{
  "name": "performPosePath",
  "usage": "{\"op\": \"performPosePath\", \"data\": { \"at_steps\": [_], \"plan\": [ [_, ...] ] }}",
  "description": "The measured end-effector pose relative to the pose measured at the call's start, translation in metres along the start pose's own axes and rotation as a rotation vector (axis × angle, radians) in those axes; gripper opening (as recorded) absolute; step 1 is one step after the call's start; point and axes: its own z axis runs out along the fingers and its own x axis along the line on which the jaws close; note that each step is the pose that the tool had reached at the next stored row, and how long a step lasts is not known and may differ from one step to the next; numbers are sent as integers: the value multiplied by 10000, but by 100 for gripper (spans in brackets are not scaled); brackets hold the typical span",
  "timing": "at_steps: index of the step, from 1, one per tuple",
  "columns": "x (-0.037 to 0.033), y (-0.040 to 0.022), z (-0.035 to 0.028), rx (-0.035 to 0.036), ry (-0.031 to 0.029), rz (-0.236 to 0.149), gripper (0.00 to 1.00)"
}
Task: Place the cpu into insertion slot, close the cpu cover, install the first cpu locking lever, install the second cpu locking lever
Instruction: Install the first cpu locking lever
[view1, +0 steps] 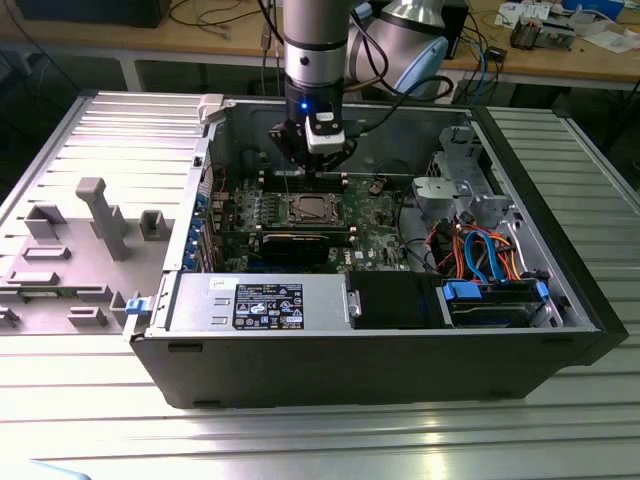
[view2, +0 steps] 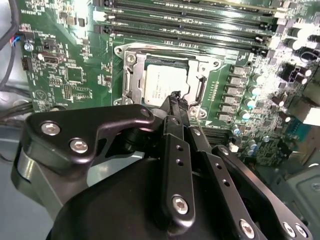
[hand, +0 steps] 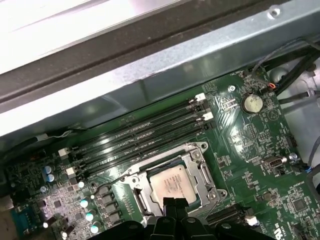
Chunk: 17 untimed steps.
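1. Open PC case (view1: 350, 370) lies on its side on the ribbed metal bench (view1: 300, 440). The arm comes down into it from above, over the green motherboard (view2: 65, 65).
2. Pincer (view1: 310, 165): in both wrist views the black fingertips meet w/ no gap, at (view2: 175, 96) and (hand: 175, 201). It's closed up and there's nothing between them.
3. The tips sit over the socket's edge, on the side away from the memory slots (hand: 145, 135). Can't tell if they touch the metal.
4. The cpu (view2: 161, 85), w/ its dull silver top, lies flat in the insertion slot (view2: 160, 61), which is just beside the row of long black memory slots.
5. The cpu cover (hand: 204, 176) is down: its silvery frame lies flat around the chip, which shows thru the cut-out.
6. Locking levers: can't tell whether they're latched.
7. A coin battery (hand: 252, 103) sits on the board near the end of the memory slots.
8. In the exterior view, a silver box with a black label lies along the near wall of the case. A blue drive bay (view1: 495, 300) is toward the exterior view's right.
9. Grey fixtures (view1: 100, 215) stand on the bench at the exterior view's left, apart from the case.
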Motion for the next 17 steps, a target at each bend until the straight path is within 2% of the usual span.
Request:
{"op": "performPosePath", "data": {
  "at_steps": [4,6,10,17],
  "plan": [
    [11,-4,7,-16,3,-422,11],
    [85,-33,5,-17,2,-447,11],
    [165,-63,2,-19,2,-499,11],
    [198,-77,2,-37,-2,-1028,11]
  ]
}}
